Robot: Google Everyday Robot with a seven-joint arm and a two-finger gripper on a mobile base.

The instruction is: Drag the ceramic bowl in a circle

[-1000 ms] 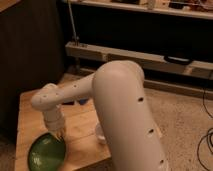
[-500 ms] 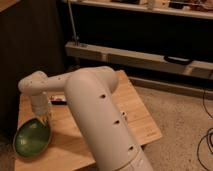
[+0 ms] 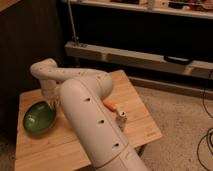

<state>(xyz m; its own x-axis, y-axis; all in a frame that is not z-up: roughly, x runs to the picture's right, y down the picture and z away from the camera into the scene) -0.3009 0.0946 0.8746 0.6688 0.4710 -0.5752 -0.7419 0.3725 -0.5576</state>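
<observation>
Now, your arm [image 3: 92, 117] fills the middle of the view. Its thick white link rises from the lower edge and runs up and to the left across the wooden surface [image 3: 145, 127], then bends at a rounded elbow near the far side. From there a slimmer link reaches left to a second bend, and the wrist drops almost straight down from that bend toward the left part of the surface. The gripper [image 3: 51, 103] hangs at the end of that downward section, pointing at the wood, right at the far right rim of the ceramic bowl [image 3: 38, 119]. It touches the rim, but you cannot tell whether it is open or closed. The ceramic bowl is over the left part of the surface, close to the left edge. It is glossy green with a darker rim, and its hollow faces up. On the other side of the thick link lies a small orange piece [image 3: 111, 105], with one end hidden behind the arm. A small whitish cup [image 3: 121, 118] stands just in front of the orange piece, and both are well apart from the ceramic bowl. Behind the surface a long pale shelf [image 3: 135, 56] runs across a dark background, and speckled floor [image 3: 185, 117] shows to the right.
</observation>
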